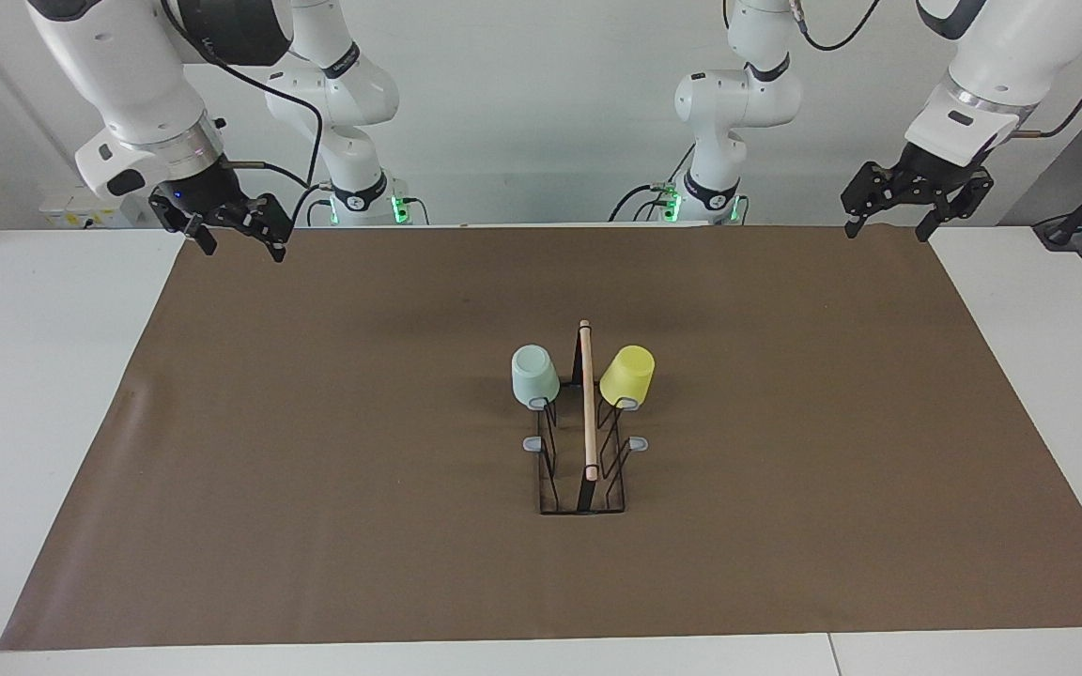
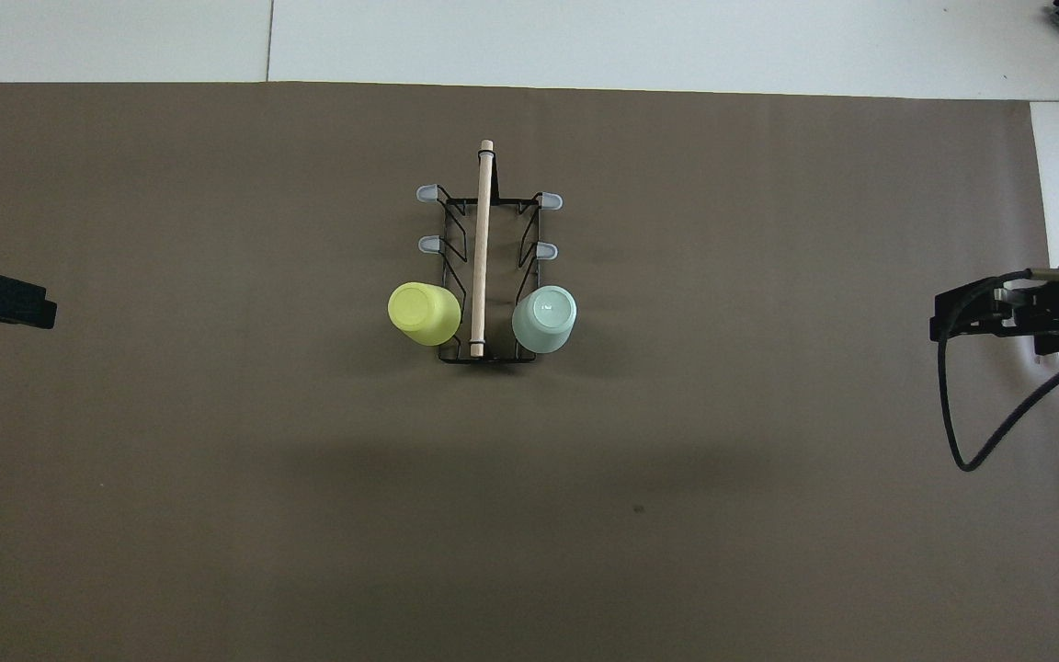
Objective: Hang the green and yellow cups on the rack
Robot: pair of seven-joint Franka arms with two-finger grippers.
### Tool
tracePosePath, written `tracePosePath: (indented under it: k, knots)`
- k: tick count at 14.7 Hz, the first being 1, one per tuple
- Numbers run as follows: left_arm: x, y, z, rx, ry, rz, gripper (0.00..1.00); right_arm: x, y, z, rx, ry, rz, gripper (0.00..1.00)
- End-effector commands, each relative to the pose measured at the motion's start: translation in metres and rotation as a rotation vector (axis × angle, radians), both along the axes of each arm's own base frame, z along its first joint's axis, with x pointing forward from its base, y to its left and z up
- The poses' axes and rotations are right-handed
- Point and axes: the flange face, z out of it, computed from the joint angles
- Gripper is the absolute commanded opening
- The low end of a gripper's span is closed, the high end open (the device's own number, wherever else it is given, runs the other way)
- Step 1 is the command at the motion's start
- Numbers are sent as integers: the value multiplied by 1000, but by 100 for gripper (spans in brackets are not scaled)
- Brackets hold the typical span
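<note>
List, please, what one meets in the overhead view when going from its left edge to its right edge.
Left gripper → yellow cup → rack's wooden rod → green cup → right gripper.

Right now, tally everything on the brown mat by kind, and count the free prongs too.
Cups: 2, the green cup and the yellow cup, each upside down on a prong at the end nearest the robots.
Rack: 1.
Free prongs: 4.
Total things: 3.
</note>
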Motion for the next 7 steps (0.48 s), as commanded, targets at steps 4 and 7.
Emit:
tracePosePath:
  k: [4, 7]
  knots:
    - [-9, 1, -1, -4, 29, -12, 100, -2, -4, 14, 17, 13, 28, 100]
    - [-10, 1, -5, -3, 32, -11, 100, -2, -5, 13, 25, 18, 22, 100]
